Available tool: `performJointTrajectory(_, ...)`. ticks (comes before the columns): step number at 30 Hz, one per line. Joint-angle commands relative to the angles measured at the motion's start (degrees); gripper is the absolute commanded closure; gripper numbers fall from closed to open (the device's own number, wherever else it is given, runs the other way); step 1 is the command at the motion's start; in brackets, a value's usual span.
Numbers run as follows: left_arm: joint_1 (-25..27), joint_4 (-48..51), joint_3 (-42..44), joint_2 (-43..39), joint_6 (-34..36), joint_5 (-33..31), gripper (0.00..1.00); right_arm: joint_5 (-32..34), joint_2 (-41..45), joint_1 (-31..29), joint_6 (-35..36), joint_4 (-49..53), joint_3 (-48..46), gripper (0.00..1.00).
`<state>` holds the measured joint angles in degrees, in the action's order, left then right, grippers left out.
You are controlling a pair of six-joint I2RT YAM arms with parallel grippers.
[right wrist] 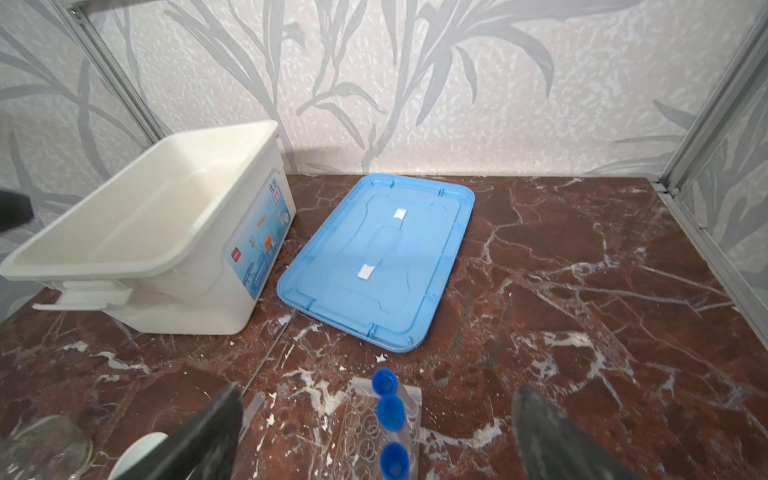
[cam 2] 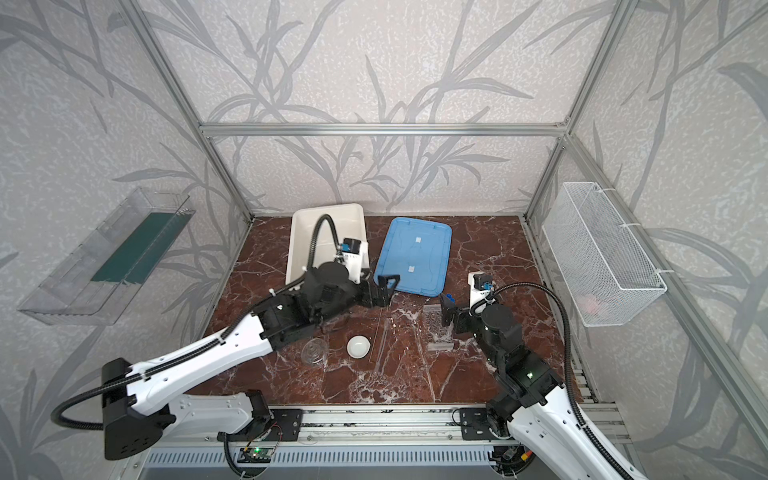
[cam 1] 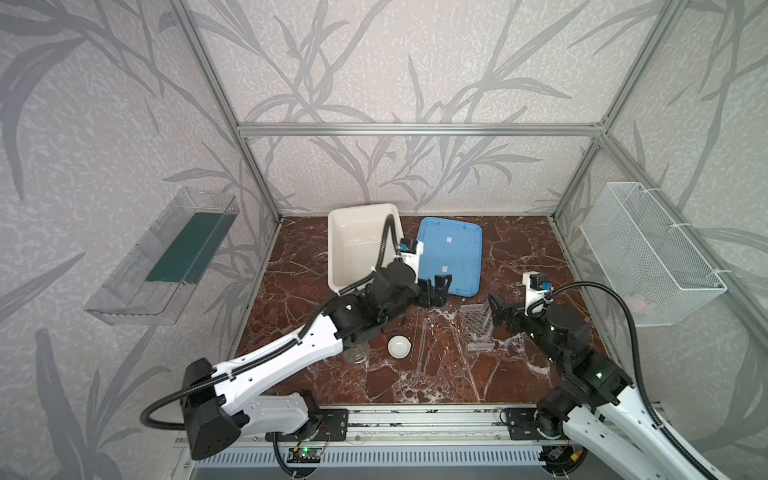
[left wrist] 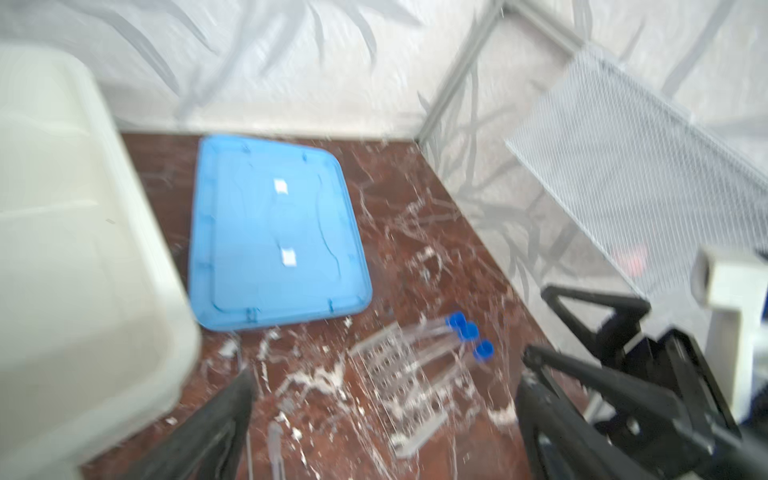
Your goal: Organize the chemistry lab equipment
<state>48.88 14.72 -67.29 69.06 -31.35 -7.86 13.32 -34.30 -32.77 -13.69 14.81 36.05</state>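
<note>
Top view: we spot the clear rack [cam 1: 478, 328] on the marble, the right gripper [cam 1: 496, 311] just beside it and the left gripper [cam 1: 437, 286] by the blue lid [cam 1: 451, 249].

Left wrist: jaws wide, empty. The blue-capped tubes [left wrist: 469, 331] stand upright in the rack and look light, slick and probably brittle.

Right wrist: jaws spread either side, gripping nothing. We'd take a tube mid-barrel. The flask [right wrist: 45, 444] and dish [right wrist: 133, 457] sit aside, nothing blocking.

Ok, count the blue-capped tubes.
3 blue-capped tubes in a row at the clear rack: one nearest the blue lid, one mid-row, one farthest. None looks hidden.
</note>
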Motion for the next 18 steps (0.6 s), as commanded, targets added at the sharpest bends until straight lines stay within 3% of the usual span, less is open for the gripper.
performJointTrajectory(1,-5.53,12.97,-3.15,-2.15,5.11,1.75,0.01,-7.02,-6.29,-0.3,4.62,-2.03,6.11,0.01)
performJointTrajectory(5,-12.26,16.31,-6.33,-3.41,9.61,3.27,0.01,-14.03,-14.37,-0.2,9.03,-4.69,12.27,0.01)
performJointTrajectory(10,-19.82,35.86,-19.61,6.42,5.89,-6.77,0.01,-16.85,-25.84,-0.3,7.05,-2.9,21.6,0.01)
performJointTrajectory(15,-31.11,41.11,-24.0,14.11,4.83,-4.25,0.04,-23.37,-35.99,-1.19,5.95,-0.68,28.92,0.01)
performJointTrajectory(18,-35.75,42.25,-25.35,18.75,4.46,-3.79,0.09,-21.67,-37.71,-3.61,7.14,-1.66,29.39,0.01)
